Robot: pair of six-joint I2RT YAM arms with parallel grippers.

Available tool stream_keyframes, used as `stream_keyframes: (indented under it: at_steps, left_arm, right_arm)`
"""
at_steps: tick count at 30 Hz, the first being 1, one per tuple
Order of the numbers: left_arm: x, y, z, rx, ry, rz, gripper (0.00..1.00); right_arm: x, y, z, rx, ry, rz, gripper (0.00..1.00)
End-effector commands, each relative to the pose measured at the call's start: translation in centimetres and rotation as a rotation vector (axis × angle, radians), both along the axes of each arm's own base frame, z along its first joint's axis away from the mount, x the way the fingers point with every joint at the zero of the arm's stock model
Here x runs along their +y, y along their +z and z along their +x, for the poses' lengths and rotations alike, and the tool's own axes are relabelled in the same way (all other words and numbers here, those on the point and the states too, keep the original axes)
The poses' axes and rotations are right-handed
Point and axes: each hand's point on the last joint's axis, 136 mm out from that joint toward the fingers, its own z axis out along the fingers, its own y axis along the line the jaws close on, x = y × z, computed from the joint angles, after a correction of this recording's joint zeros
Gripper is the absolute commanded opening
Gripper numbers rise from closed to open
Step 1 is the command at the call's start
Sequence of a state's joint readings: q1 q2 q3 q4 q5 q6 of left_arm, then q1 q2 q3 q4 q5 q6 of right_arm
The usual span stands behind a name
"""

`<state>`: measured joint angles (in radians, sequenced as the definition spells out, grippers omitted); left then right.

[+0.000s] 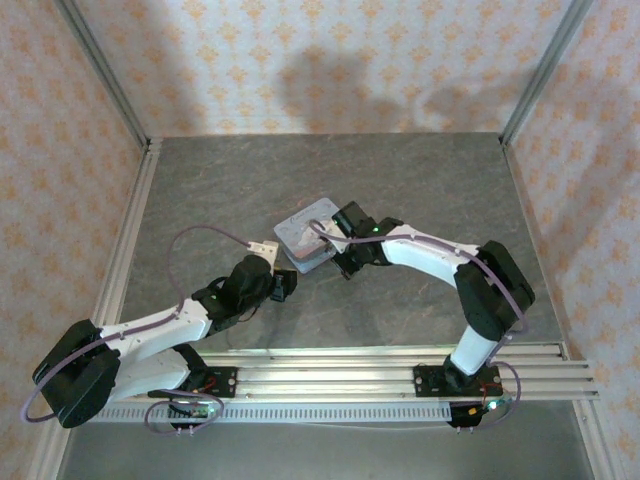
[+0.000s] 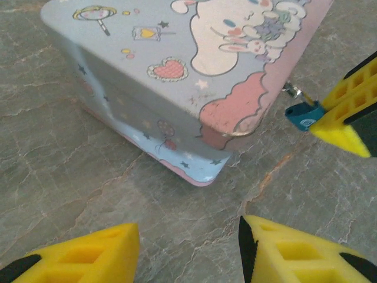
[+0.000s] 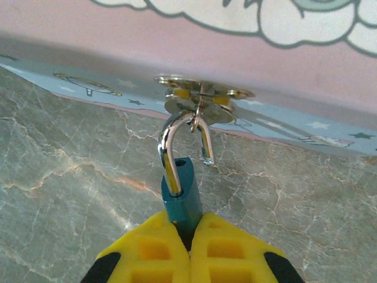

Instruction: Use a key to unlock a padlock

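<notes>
- padlock (image 3: 181,194): small teal body at the tin's (image 3: 177,35) front side, just above the worktop (image 3: 70,177). Shackle (image 3: 169,147) is sprung: one leg in the body, free tip out, hooked through the hasp (image 3: 200,101).
- right end effector (image 3: 188,227): clenched on the padlock body below the shackle, probably to steady it and draw it off the hasp. The lock looks open, so the step left is likely the unhooking.
- unhooking room: the free tip has to back out through the hasp loop. It is tight there, with the tin wall just behind and the worktop just beneath. The open room is back toward the right arm, away from the tin.
- left end effector (image 2: 188,227): released, nothing in it, low over the worktop facing the tin's near corner and apart from it. Likely waiting to brace the tin if it slides.
- tin sits mid-worktop, side rail (image 1: 132,225) well apart, bare stone on every side.
</notes>
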<state>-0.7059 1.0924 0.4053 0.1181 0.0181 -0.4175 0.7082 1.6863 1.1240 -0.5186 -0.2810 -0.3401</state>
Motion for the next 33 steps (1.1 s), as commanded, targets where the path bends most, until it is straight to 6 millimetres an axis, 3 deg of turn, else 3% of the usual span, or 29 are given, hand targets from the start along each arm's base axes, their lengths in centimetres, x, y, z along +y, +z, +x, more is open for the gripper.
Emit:
stream_keyframes:
  at_steps: [1,5,12,18,23,28,33]
  left_arm:
    - [0.6,0.9,0.6,-0.020,0.019,0.031,0.48]
    - [0.9,0.7,0.6,-0.012,0.032,0.044,0.49]
    - [1.3,0.5,0.4,0.000,0.038,0.045,0.48]
    - [1.5,0.4,0.5,0.000,0.061,0.020,0.48]
    - [2.5,0.4,0.9,-0.012,0.131,-0.003,0.48]
    - [2.7,1.1,0.9,-0.001,0.127,0.016,0.48]
    - [4.4,0.6,-0.1,-0.010,0.189,-0.005,0.48]
  right_arm:
    - [-1.3,-0.3,-1.4,0.073,0.068,-0.110,0.00]
    - [-1.7,-0.6,-1.8,0.123,0.093,-0.165,0.00]
    - [-0.1,-1.2,-2.6,0.191,0.095,-0.079,0.00]
    - [-2.6,-1.2,-0.3,-0.012,0.107,-0.323,0.00]
    - [-2.5,-1.0,-0.2,-0.146,0.199,-0.470,0.00]
    - [-0.1,-1.1,-1.8,-0.063,0.225,-0.322,0.00]
    - [1.5,-3.4,-4.3,0.078,0.254,-0.217,0.00]
